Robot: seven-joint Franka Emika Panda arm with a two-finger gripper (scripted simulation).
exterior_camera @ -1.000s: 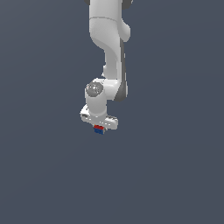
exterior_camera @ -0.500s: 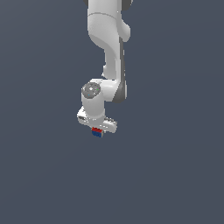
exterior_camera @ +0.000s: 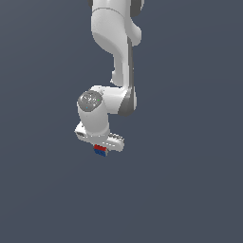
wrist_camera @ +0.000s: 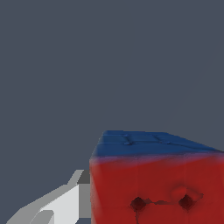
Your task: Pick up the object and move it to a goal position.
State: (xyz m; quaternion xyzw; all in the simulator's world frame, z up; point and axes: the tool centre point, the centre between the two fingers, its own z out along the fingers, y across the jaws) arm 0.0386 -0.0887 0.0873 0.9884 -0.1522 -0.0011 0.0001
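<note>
1. around the gripper (exterior_camera: 100, 151) there is only plain dark grey background; nothing stands in its way.
2. the cube (exterior_camera: 99, 151) sits directly under the gripper, between the fingers, with its red face above the blue one in the exterior view; no long axis shows.
3. one cube, one white arm (exterior_camera: 114, 57); one white finger (wrist_camera: 61, 205) touches the cube's side, so the gripper is clamped on it.

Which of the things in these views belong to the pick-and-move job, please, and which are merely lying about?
Part of the job:
- the cube, red and blue, held at the gripper; it fills much of the wrist view
- the gripper itself, one white finger beside the cube

Lying about:
- nothing else shows; only a plain grey background
</note>
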